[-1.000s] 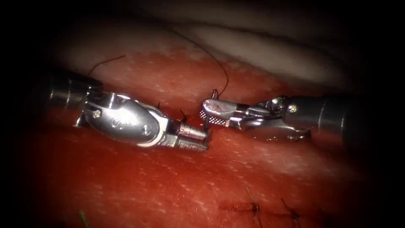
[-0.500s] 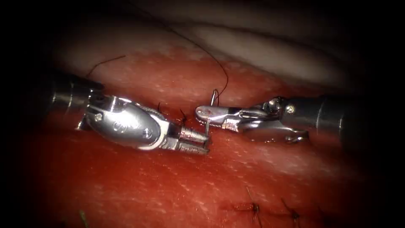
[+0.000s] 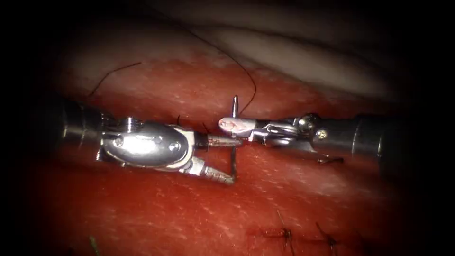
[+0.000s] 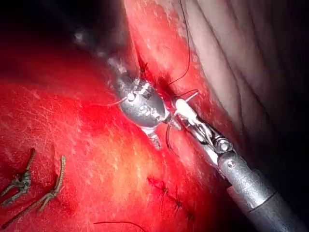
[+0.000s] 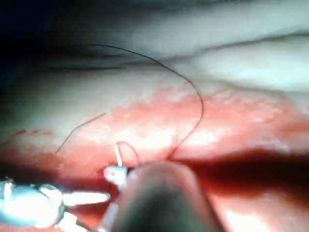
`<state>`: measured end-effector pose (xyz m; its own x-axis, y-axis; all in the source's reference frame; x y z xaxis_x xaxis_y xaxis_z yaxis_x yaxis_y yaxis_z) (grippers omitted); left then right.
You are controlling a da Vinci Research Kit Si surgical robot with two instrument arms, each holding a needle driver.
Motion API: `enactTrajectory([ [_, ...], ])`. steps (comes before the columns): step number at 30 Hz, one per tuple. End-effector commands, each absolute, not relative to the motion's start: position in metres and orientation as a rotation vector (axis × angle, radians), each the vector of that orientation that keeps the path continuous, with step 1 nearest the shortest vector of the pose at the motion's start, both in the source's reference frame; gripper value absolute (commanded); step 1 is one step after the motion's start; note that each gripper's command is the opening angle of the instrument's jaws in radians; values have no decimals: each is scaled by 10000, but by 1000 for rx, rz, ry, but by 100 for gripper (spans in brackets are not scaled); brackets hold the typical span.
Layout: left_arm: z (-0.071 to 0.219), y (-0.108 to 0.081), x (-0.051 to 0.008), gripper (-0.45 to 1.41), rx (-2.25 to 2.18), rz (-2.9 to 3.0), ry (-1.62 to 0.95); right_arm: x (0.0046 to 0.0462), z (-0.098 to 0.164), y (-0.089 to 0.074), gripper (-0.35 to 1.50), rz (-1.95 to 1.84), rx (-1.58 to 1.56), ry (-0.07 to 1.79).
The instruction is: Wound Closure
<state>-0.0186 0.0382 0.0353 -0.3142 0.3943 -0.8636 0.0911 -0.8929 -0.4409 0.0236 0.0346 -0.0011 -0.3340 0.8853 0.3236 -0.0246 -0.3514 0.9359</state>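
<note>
1. The left hand (image 3: 226,159) comes in from the left side and lies almost flat. Its two jaws are spread apart in a V shape.
2. The right hand (image 3: 227,126) comes in from the right side on a long thin arm. Its jaws are pressed together on the needle (image 3: 234,142).
3. The tips of both hands nearly meet in the middle.
</note>
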Motion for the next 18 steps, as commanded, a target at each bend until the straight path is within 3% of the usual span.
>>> enactTrajectory([
  [1, 356, 371, -190, 79, -1702, 2330, -677, 243, -8, 352, -35, 1746, 1209, 1219],
  [10, 334, 363, -173, 78, -1641, 2297, -942, 224, -5, 360, -35, 1440, 866, 1438],
  [13, 340, 372, -162, 57, -1537, 2250, -905, 222, -5, 361, -35, 1341, 759, 1493],
  [14, 346, 377, -153, 20, -1500, 2225, -921, 221, -5, 362, -35, 1288, 699, 1521],
  [18, 366, 388, -137, 5, -1332, 2219, -911, 222, -3, 366, -35, 1236, 635, 1569],
])
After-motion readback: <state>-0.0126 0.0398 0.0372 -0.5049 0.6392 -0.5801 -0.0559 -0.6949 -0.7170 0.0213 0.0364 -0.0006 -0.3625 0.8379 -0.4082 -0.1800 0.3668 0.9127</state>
